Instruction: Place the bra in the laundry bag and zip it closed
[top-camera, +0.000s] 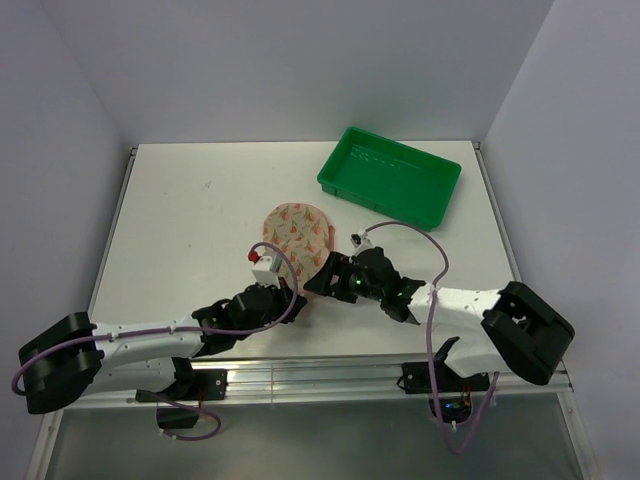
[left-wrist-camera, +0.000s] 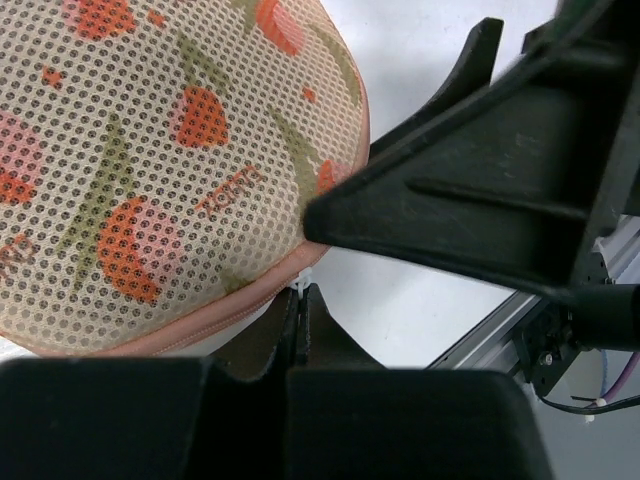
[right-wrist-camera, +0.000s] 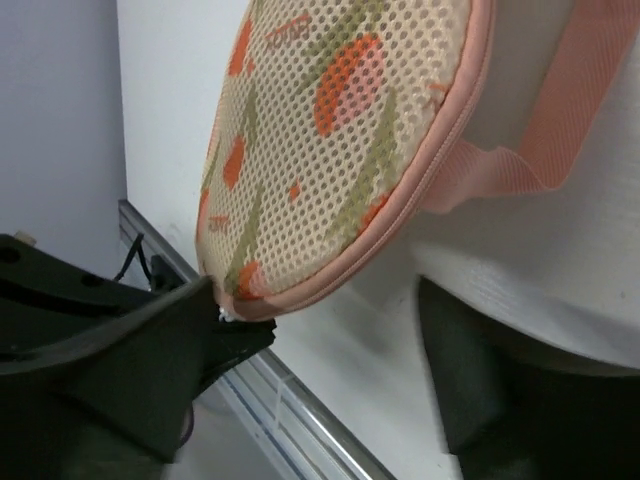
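The laundry bag (top-camera: 296, 238) lies mid-table as a single pink mesh dome, its zip rim looking closed; it also shows in the left wrist view (left-wrist-camera: 150, 170) and the right wrist view (right-wrist-camera: 340, 130). The bra is not in view. My left gripper (top-camera: 291, 292) is at the bag's near end, shut on the small white zip pull (left-wrist-camera: 303, 287). My right gripper (top-camera: 323, 278) is open beside it. One of its fingers (left-wrist-camera: 470, 190) touches the bag's rim just above the pull. The bag's near edge sits between its spread fingers (right-wrist-camera: 470, 380).
A green plastic tray (top-camera: 390, 178) stands at the back right. The bag's pink strap loop (right-wrist-camera: 590, 80) lies on the table at the dome's right side. The table's metal front rail (top-camera: 300, 375) runs in front of both grippers.
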